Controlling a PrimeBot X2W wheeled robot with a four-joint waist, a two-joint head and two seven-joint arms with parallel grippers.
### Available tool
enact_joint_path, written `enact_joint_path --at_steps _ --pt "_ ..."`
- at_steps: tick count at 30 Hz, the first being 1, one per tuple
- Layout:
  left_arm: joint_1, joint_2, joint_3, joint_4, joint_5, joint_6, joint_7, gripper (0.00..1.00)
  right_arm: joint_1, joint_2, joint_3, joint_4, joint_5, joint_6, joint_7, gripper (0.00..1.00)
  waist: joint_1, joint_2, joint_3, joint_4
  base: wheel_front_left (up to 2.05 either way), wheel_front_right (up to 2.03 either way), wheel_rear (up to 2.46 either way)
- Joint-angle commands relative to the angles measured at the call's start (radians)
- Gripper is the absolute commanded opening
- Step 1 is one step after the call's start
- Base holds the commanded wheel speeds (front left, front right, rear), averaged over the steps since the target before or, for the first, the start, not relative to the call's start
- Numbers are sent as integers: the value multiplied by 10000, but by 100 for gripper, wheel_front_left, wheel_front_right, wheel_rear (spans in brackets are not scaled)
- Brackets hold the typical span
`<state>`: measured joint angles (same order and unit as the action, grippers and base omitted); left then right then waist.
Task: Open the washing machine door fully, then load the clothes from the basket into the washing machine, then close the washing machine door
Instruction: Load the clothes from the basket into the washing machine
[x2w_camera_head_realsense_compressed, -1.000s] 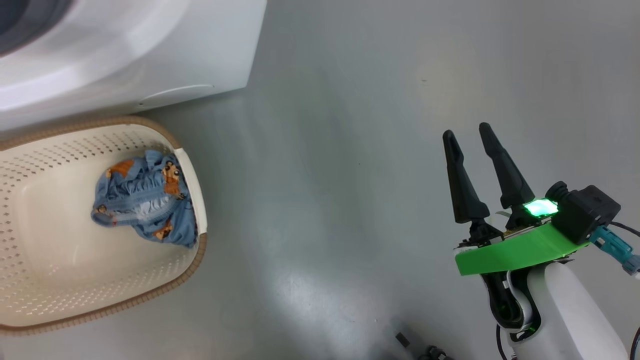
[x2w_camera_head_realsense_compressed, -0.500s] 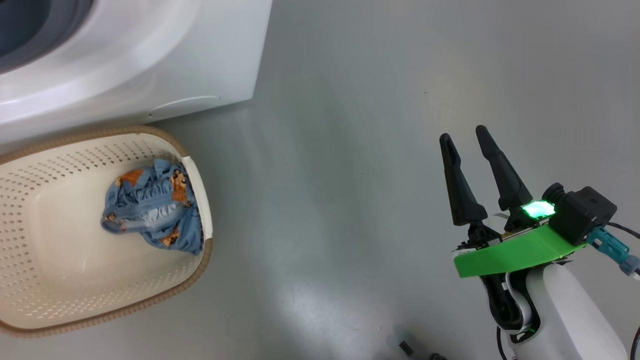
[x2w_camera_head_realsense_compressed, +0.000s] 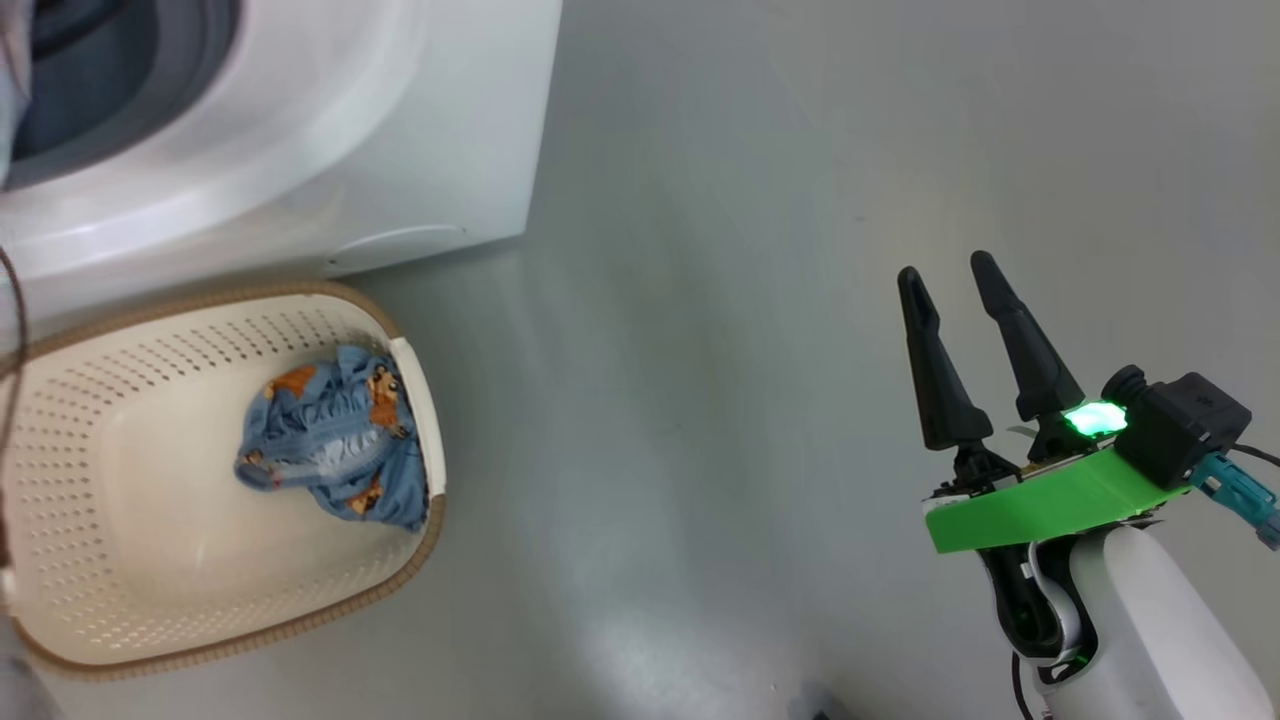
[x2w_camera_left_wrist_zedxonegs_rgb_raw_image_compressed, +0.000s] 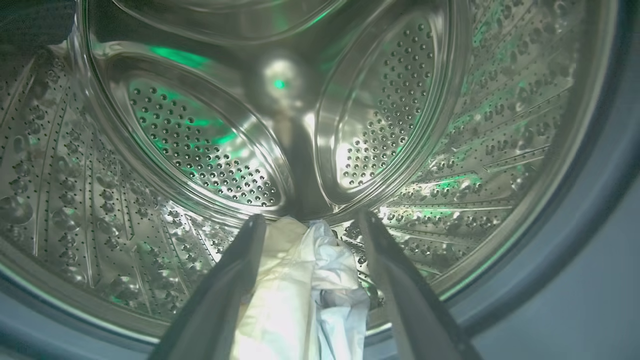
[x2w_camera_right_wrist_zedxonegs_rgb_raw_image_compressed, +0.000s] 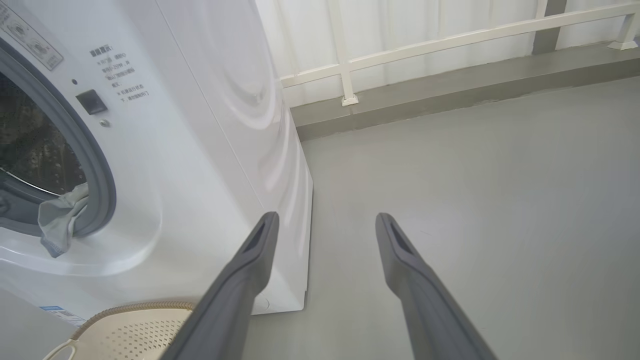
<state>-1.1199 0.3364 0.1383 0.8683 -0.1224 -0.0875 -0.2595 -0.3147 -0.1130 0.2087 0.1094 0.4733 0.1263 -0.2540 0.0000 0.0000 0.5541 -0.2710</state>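
Clothes (x2w_camera_head_realsense_compressed: 335, 445) unmoved in basket (x2w_camera_head_realsense_compressed: 90, 580), nine o'clock; only my camera swung. Loading unfinished: left gripper (x2w_camera_left_wrist_zedxonegs_rgb_raw_image_compressed: 310, 217) splayed about cloth (x2w_camera_left_wrist_zedxonegs_rgb_raw_image_compressed: 300, 290) in drum (x2w_camera_left_wrist_zedxonegs_rgb_raw_image_compressed: 200, 150), right gripper (x2w_camera_head_realsense_compressed: 945, 267) released.

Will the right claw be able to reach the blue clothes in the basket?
Probably yes: the right claw is open and empty, the clothes lie uncovered in the basket, with just floor between them.
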Motion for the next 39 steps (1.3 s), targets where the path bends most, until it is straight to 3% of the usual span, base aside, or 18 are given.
enact_joint_path --at_steps 1,25,39 --pt "429 365 211 -447 -57 -31 -21 100 297 -133 98 -180 -35 44 -78 100 0 0 -253 98 0 0 0" --pt "6202 -1647 1090 -3743 193 -334 -22 100 1306 -999 -408 178 1 44 -78 100 0 0 -2889 1133 0 0 0" --pt "8438 -2241 1085 -4977 360 -398 -22 100 2179 -1184 -591 214 73 44 -78 100 0 0 -3900 1580 0 0 0"
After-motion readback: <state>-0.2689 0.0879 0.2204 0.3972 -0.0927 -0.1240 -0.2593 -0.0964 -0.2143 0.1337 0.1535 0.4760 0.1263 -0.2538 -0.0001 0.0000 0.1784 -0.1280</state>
